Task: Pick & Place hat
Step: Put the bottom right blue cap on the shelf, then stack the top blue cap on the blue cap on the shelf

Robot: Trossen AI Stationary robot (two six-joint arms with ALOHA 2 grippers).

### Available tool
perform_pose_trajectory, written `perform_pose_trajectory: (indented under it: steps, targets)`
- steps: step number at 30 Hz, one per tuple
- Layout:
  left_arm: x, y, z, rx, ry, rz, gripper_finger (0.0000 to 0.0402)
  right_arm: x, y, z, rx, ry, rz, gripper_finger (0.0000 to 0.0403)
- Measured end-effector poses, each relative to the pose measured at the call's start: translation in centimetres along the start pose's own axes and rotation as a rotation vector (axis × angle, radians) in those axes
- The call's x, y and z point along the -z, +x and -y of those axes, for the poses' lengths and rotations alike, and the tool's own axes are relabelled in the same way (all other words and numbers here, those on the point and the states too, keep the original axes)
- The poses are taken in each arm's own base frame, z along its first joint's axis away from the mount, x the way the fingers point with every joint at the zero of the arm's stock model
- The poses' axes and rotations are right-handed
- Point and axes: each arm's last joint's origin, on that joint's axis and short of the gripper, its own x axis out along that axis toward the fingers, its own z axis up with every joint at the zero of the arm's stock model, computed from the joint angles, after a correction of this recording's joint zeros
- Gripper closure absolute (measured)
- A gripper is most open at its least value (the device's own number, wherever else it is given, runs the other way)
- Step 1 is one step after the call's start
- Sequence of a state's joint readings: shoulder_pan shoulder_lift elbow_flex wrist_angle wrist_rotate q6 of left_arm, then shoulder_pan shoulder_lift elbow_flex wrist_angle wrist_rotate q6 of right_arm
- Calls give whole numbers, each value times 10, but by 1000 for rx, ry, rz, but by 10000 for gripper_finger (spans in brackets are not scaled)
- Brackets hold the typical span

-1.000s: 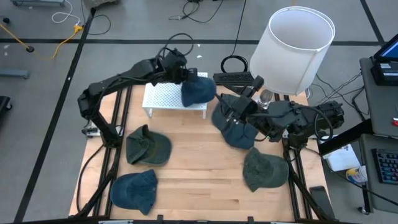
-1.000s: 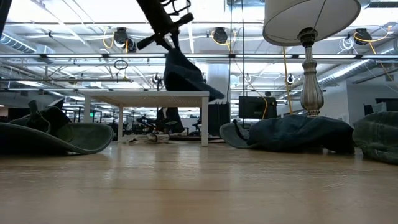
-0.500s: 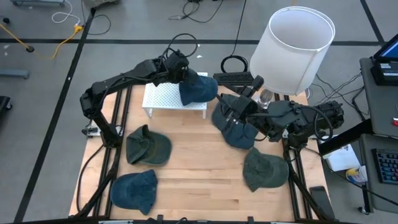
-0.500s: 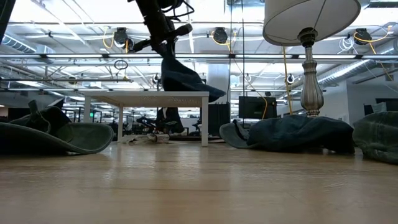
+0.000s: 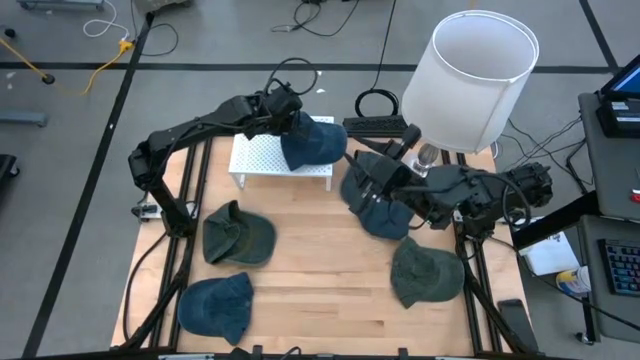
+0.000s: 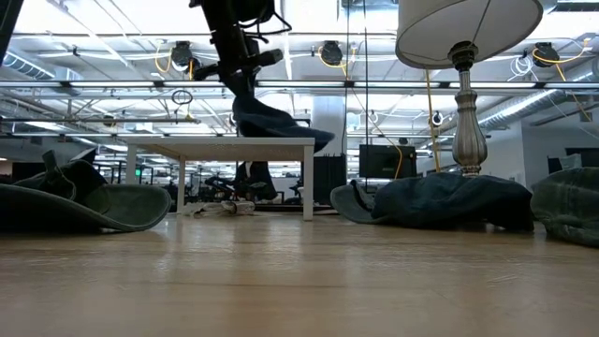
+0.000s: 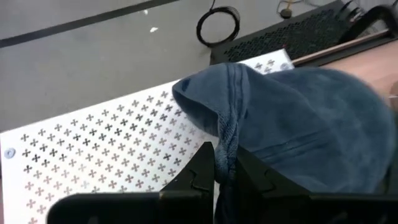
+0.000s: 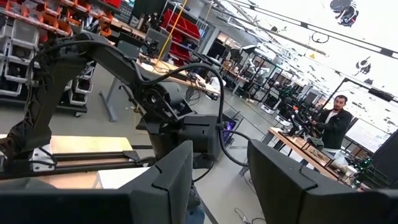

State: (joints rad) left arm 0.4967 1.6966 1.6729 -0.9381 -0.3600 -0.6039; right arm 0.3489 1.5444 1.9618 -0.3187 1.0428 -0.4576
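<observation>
My left gripper (image 5: 288, 112) (image 7: 227, 177) is shut on a blue hat (image 5: 316, 143) (image 6: 273, 122) over the white perforated stand (image 5: 262, 155) at the table's far side. The hat's underside sits on the stand's top, and part of the hat sticks out past the stand's right end. My right gripper (image 5: 374, 176) (image 8: 221, 180) is open and tilted upward above a dark blue hat (image 5: 376, 208) lying right of the stand. It does not touch that hat. My left gripper pinches the blue hat's stitched rim edge (image 7: 227, 140) between its two fingers, coming slanting down from the far left. The crown (image 7: 311, 124) bulges away beyond the fingers. The hat's lower part rests on the stand's top (image 7: 106, 149), and the held edge stands up.
A green hat (image 5: 238, 236) and a blue hat (image 5: 216, 306) lie on the table's left half. Another green hat (image 5: 426, 272) lies near the right edge. A lamp with a white shade (image 5: 470, 66) stands at the far right corner. Bare wood (image 5: 320, 280) shows in the middle.
My left gripper has moved down and slightly toward the table's left, staying shut on the blue hat. The hat has gone from hanging above the stand to settling onto its top, flattening out.
</observation>
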Motion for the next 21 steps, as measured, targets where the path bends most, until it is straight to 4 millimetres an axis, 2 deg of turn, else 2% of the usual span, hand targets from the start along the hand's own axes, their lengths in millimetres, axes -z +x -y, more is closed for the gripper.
perform_pose_trajectory:
  steps: [5,15,21]
  targets:
    - [3,4,0,-5,2,-5,362,7,2,-8,-7,-27,-14,257]
    - [1,-1,-4,-10,-40,4,233,9,3,-11,-9,-7,-17,257]
    - [-2,-17,-10,19,-78,30,172,8,-1,-13,-22,-7,-11,257]
